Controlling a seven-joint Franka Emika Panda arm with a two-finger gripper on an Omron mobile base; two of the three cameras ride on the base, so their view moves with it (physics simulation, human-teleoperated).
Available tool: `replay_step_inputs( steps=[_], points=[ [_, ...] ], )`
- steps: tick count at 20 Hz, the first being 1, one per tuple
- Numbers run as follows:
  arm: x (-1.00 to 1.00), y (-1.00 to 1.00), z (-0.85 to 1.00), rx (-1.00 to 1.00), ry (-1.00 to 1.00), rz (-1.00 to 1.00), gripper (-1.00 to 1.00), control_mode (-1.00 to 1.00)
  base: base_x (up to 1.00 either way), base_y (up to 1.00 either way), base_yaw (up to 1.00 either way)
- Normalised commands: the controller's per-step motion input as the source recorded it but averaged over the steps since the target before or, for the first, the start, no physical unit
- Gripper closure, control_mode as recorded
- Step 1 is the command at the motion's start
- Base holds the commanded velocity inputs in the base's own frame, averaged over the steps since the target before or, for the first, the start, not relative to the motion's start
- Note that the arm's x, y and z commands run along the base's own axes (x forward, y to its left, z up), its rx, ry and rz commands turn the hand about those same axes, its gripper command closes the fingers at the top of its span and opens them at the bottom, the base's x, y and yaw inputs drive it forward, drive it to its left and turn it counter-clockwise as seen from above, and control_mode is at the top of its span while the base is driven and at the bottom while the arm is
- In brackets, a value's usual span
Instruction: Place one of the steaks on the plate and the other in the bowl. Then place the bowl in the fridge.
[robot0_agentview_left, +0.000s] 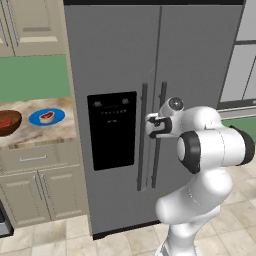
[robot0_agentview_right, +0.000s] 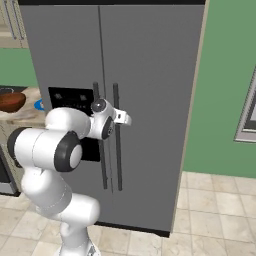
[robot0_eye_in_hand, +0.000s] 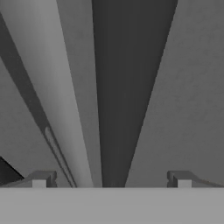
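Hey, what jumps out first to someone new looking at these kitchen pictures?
The tall grey two-door fridge, doors closed, dominates. The white arm's gripper sits at its long dark vertical handles, jaws open. On the counter to the left, steaks lie in a dark brown bowl and on a bright blue plate.

The arm (robot0_agentview_left: 200, 165) is built from smooth, rounded white segments, glossy and without visible cables or markings. Its joints (robot0_agentview_left: 192, 152) are ringed by broad black bands, seen at the large barrel-shaped elbow in both base views. A small grey dome (robot0_agentview_left: 175, 104) caps the wrist. The hand (robot0_agentview_right: 121, 118) is pale grey-white with a dark section at the gripper (robot0_agentview_left: 150, 126). Two small squared light grey fingertips (robot0_eye_in_hand: 41, 179) are shown in the hand view.
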Motion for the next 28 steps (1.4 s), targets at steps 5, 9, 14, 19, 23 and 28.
replay_step_inputs(
  steps=[5,9,14,19,23,28],
  points=[
    [0.32,-0.07,-0.16,0.0,0.0,0.03,-1.0,-1.0,0.0,0.0,0.0],
    [0.34,-0.09,0.0,0.0,0.0,0.05,-1.0,-1.0,0.0,0.0,0.0],
    [0.26,0.0,0.0,0.0,0.0,0.03,1.0,-1.0,0.0,0.0,0.0],
    [0.21,0.0,0.0,0.0,0.0,0.01,1.0,-1.0,0.0,0.0,0.0],
    [0.0,0.0,0.0,0.0,0.0,0.0,1.0,-1.0,0.0,0.0,0.0],
    [-0.01,-0.02,0.0,0.0,0.0,0.0,1.0,-1.0,0.0,0.0,0.0]
  ],
)
